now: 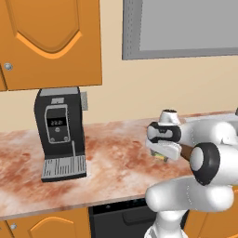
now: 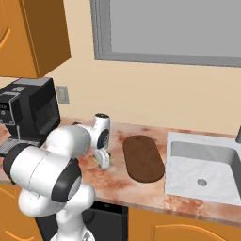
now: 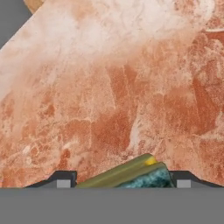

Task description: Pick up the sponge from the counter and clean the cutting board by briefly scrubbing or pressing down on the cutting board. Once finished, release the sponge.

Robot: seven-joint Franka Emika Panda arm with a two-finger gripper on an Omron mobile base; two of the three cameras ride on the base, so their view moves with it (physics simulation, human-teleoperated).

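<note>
The arm folds low over the counter (image 2: pixel 117 181), elbow bulging toward the cameras and the wrist bent downward. The gripper (image 3: pixel 123 180) hangs above the marbled stone with its fingers clamped on the sponge (image 3: pixel 131 175) (yellow body, dark green layer), apparently lifted clear of the surface, though the base views are poor there. The cutting board (image 2: pixel 142 157) lies just right of the hand, left of the sink (image 2: pixel 188 162).
</note>
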